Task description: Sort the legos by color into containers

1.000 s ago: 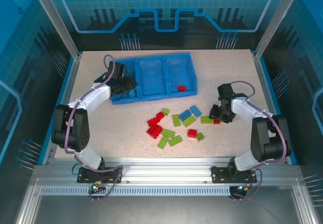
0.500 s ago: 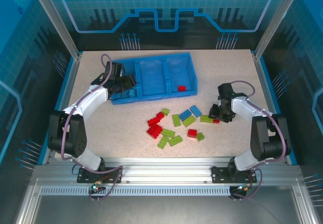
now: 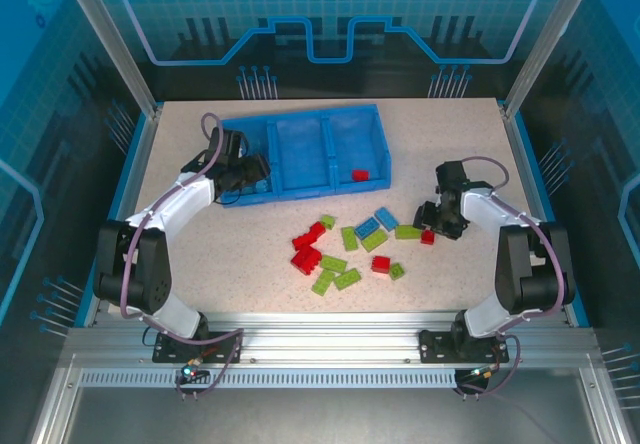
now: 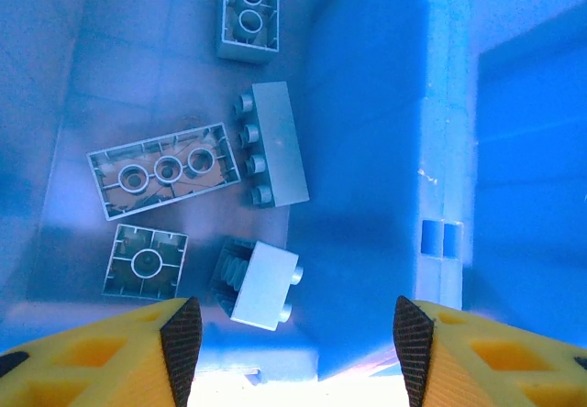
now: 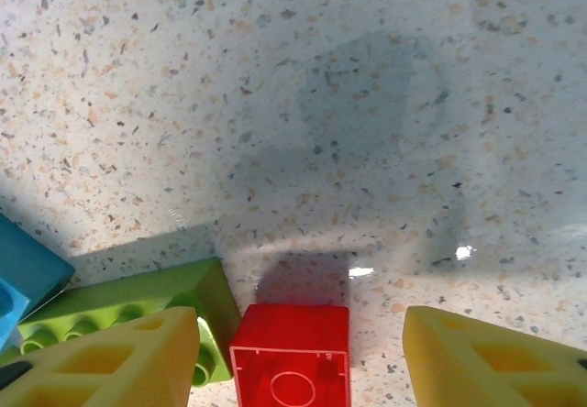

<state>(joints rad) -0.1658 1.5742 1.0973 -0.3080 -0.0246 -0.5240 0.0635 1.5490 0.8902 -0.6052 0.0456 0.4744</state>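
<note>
The blue tray (image 3: 300, 120) has three containers side by side. My left gripper (image 3: 252, 171) hangs open over the left one (image 4: 367, 150), where several light blue legos (image 4: 272, 141) lie; nothing is between its fingers (image 4: 182, 341). One red lego (image 3: 359, 175) lies in the right container. My right gripper (image 3: 432, 226) is low on the table and open, straddling a small red lego (image 5: 292, 352) with its hollow side towards the camera. There is a gap between that lego and the right finger (image 5: 486, 361). A lime green lego (image 5: 138, 302) touches its left side.
Loose legos are scattered on the speckled table below the tray: red ones (image 3: 307, 254), lime green ones (image 3: 335, 270) and light blue ones (image 3: 372, 226). Bare table (image 3: 470, 144) stretches to the right of the tray, behind the right gripper.
My right gripper's jaws have widened around the small red lego, which now sits loose between them. The left gripper has shifted slightly over the left container.
</note>
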